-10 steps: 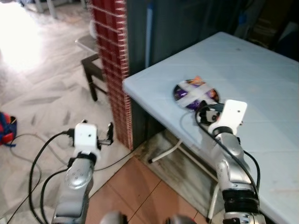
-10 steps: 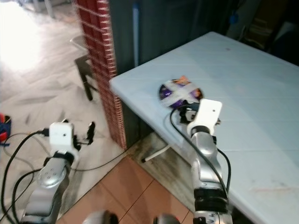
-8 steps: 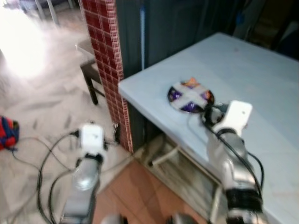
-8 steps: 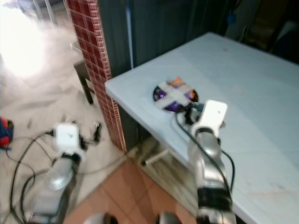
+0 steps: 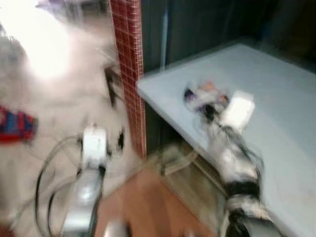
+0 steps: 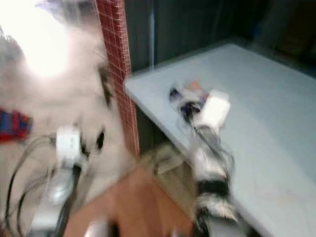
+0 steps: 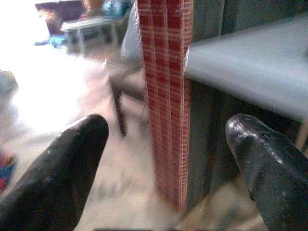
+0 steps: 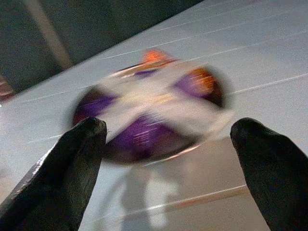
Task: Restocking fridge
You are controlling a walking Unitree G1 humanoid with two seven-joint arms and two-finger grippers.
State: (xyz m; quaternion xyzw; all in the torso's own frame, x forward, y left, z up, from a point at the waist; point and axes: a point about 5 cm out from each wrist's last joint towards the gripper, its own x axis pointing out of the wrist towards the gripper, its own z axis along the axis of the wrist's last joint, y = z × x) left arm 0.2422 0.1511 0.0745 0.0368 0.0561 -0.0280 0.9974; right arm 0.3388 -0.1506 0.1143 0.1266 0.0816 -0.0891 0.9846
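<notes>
Both sets of jaws stand wide apart with nothing between them. Nearest the robot, the left gripper (image 7: 163, 159) hangs low over the pale marbled floor (image 5: 39, 123), pointed toward the red-tiled pillar (image 7: 166, 96), on the move; its two black fingers (image 7: 53, 173) frame the pillar and the corner of the table. The right gripper (image 8: 168, 163) reaches forward above the light blue table (image 5: 276, 108), and its fingers (image 8: 62, 173) straddle, without touching, the round purple dish wrapped with crossed white tape (image 8: 149, 113), which lies flat on the table near the corner by the pillar.

The head views are smeared by motion, so I judge the robot is mid-step in its approach. To do the pick well, it should settle first and let the picture steady. The dish is low and flat, so the fingers need to come down at its edges, level with the tabletop, and centred so both pads meet the rim together; a skewed closing could push it along the smooth surface toward the table edge.

Count: one taped dish, one table, one pillar, two grippers. Farther off, one dark stool (image 7: 126, 91) stands behind the pillar, one low table (image 7: 91, 29) lies beyond it, and one red and blue object (image 5: 17, 126), too blurred to name, sits on the floor.
</notes>
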